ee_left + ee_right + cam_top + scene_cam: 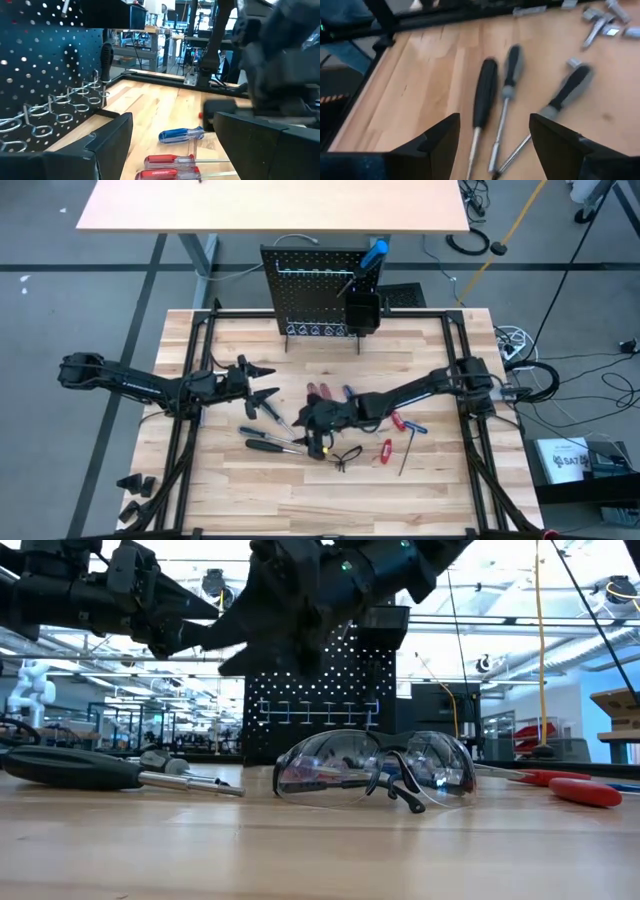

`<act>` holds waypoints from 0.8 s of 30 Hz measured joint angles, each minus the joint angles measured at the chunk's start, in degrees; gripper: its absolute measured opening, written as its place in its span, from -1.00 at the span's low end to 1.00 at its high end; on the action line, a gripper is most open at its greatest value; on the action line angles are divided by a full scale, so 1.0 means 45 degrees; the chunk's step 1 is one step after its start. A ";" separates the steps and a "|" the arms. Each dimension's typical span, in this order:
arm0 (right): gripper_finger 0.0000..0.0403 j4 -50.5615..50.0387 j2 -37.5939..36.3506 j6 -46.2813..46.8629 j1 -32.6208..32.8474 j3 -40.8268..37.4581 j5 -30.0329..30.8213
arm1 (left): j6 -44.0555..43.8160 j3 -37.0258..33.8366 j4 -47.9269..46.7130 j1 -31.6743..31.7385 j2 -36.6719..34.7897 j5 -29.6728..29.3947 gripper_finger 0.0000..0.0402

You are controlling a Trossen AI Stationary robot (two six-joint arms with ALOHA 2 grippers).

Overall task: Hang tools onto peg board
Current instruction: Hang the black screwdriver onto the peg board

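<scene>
While right gripper (492,145) hovers open, empty, over black screwdrivers (485,92) well before peg board (315,290), we judge pick step in hand; next: descend, close on one handle. Left gripper (262,385) open, idle nearby.

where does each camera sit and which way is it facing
High: overhead, facing straight down on the table; both arms show, left pincer, right pincer.
Low: tabletop height, facing the glasses and peg board; arms overhead.
Left wrist: faces the peg board's hooks; own fingers.
Right wrist: faces black-handled screwdrivers; own fingers.
Shared: peg board.
</scene>
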 joint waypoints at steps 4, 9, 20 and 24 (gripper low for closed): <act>0.10 0.0123 0.0499 0.0465 0.0169 0.0230 0.0009 | -0.0102 -0.0002 -0.0303 -0.0002 -0.0351 -0.0043 0.42; 0.02 0.0102 0.1312 0.0798 0.0444 0.0797 0.0019 | -0.0433 0.0000 -0.0136 -0.0005 -0.0581 -0.0041 0.42; -0.13 -0.0599 0.2836 0.1409 0.0892 0.2295 0.0384 | -0.1277 0.0000 -0.0056 -0.0005 -0.0677 0.0391 0.42; -0.19 -0.1126 0.3158 0.1461 0.0892 0.2681 0.0677 | -0.1444 0.0000 0.0158 -0.0005 -0.0677 0.0584 0.42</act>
